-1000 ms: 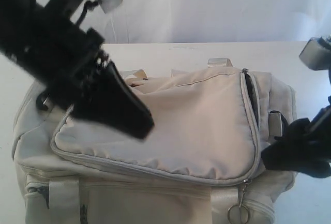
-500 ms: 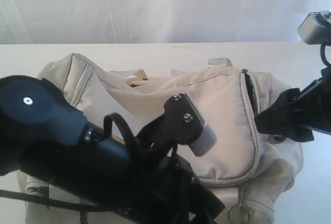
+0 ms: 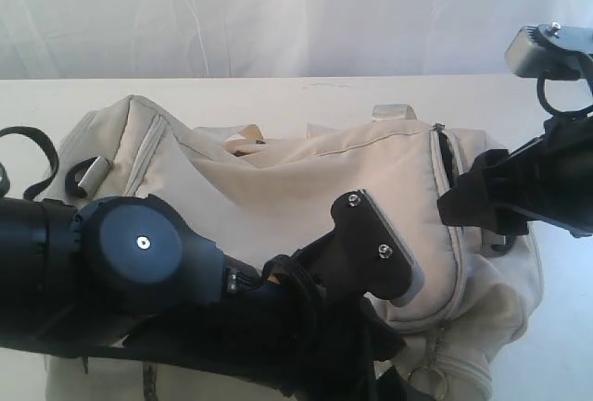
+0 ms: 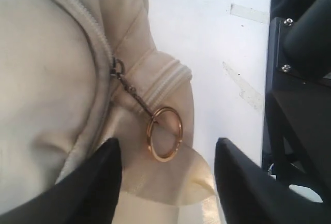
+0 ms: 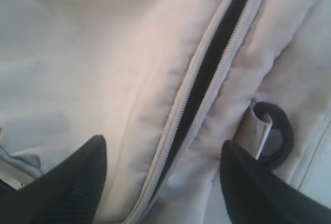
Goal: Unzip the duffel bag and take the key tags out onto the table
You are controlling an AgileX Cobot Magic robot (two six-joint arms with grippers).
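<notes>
With left pincer (image 4: 166,145) and right pincer (image 5: 163,145) both open, the small brass ring pull (image 4: 179,131) of the beige fabric duffel bag (image 4: 46,79) may be missed if the left is closed off-centre.

Beige duffel bag (image 3: 278,188) on table (image 3: 278,95), left arm (image 3: 139,276) across its front, right gripper (image 3: 447,206) beside zipper (image 3: 442,162)

Bright, diffuse light is being thrown evenly. The counter (image 4: 207,53) is being washed out almost to white. The exterior view is being rendered hazy and low in contrast, and the left arm (image 3: 139,262), close to the lens, is being shown dark and soft.
</notes>
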